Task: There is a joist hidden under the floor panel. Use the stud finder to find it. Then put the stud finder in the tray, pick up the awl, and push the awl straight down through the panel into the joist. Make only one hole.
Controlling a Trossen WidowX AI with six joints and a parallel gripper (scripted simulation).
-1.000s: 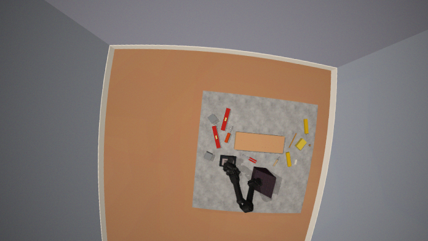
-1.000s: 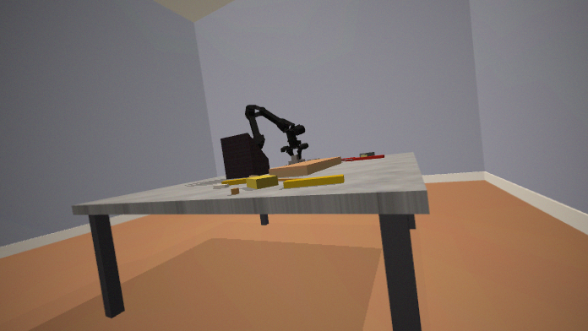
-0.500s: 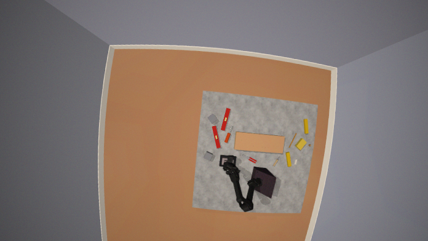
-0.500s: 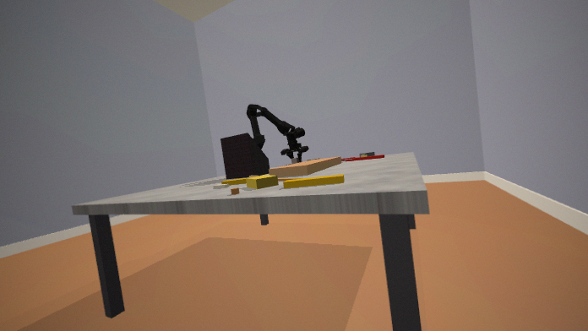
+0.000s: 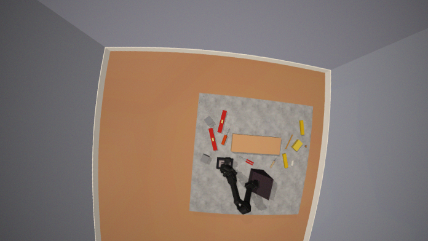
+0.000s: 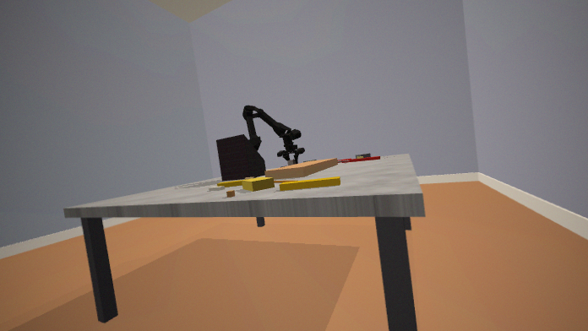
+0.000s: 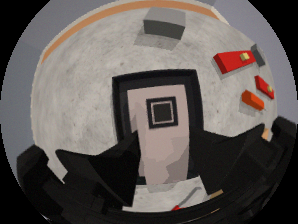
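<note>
The claw (image 7: 160,163) stands apart just above the tray (image 7: 123,112), the stud finder (image 7: 161,137) between its fingers.

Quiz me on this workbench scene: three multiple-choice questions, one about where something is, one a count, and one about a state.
1. Where is the gripper?
A. Above the black tray
B. Above the middle of the panel
C. Beside the yellow blocks

2. How many long red bars lie on the table?
A. One
B. Two
C. Four

3. What state is the gripper in?
A. Shut on a yellow block
B. Shut on a red bar
C. Open, with the stud finder down inside the tray

Answers:
1. A, the gripper hangs over the tray, off one end of the panel.
2. B, one bar and another lie near each other.
3. C, the stud finder sits within the tray's rim in the wrist view.
</note>
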